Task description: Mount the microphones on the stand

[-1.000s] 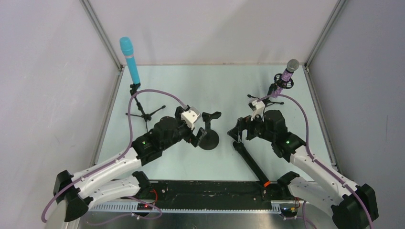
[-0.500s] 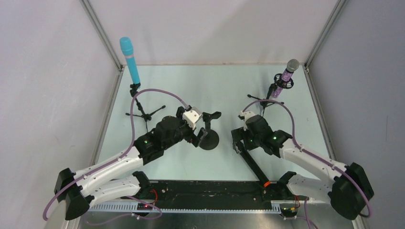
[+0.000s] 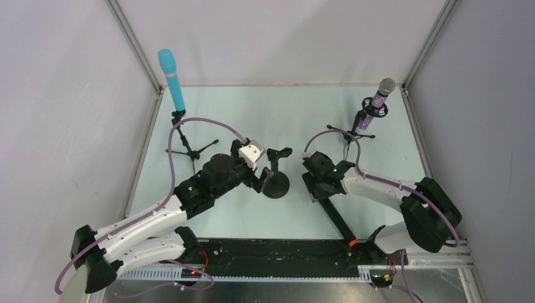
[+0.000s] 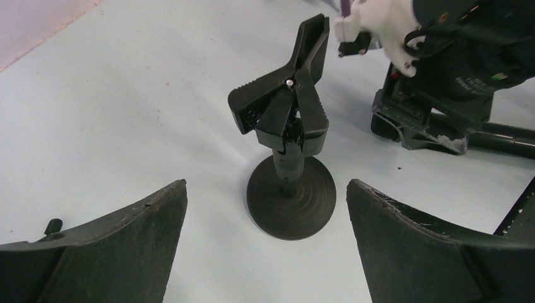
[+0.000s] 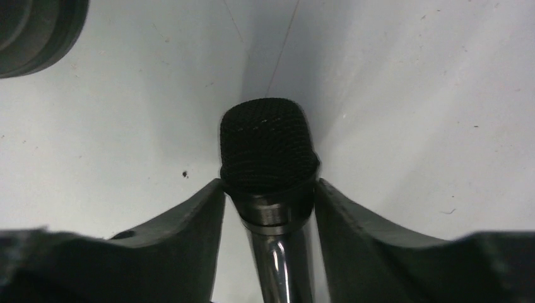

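The right wrist view alone shows the grip: the right gripper (image 5: 268,189) has its fingers pressed on both sides of the black microphone (image 5: 268,142), just under the mesh head. From above, that microphone lies on the table (image 3: 284,113), its orange ring (image 3: 352,242) at the near end (the hold itself is hidden under the arm there). The left gripper (image 4: 266,186) stands spread wide and holds nothing; just ahead of it is a round-based clip stand (image 4: 289,120), upright. Farther back, the light blue microphone (image 3: 171,76) stands on a tripod stand (image 3: 187,148) at far left, the purple microphone (image 3: 380,96) in a ringed stand (image 3: 361,121) at far right. The pale green surface is walled in white.
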You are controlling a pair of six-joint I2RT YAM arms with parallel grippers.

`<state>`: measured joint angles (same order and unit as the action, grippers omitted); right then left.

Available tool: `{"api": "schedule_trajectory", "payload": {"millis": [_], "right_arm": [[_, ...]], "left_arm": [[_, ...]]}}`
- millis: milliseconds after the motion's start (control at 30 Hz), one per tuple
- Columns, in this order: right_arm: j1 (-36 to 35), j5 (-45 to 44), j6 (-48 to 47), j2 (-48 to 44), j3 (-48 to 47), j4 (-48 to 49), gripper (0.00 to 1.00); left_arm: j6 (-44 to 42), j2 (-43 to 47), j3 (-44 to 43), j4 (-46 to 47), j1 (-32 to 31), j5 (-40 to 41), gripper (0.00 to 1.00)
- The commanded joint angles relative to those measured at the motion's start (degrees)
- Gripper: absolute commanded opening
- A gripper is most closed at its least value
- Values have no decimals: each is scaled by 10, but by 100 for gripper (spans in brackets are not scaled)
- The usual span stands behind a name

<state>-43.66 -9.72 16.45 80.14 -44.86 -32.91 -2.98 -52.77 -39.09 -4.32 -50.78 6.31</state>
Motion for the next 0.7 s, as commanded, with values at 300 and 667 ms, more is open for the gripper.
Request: {"api": "schedule_trajectory", "payload": {"millis": [300, 667], "right_arm": [[130, 121, 13, 64, -82, 38, 26], [139, 97, -23, 84, -102, 16, 72]], "left_arm": [[8, 35, -13, 37, -2, 20, 100], [12, 42, -6, 40, -3, 24, 100]]}}
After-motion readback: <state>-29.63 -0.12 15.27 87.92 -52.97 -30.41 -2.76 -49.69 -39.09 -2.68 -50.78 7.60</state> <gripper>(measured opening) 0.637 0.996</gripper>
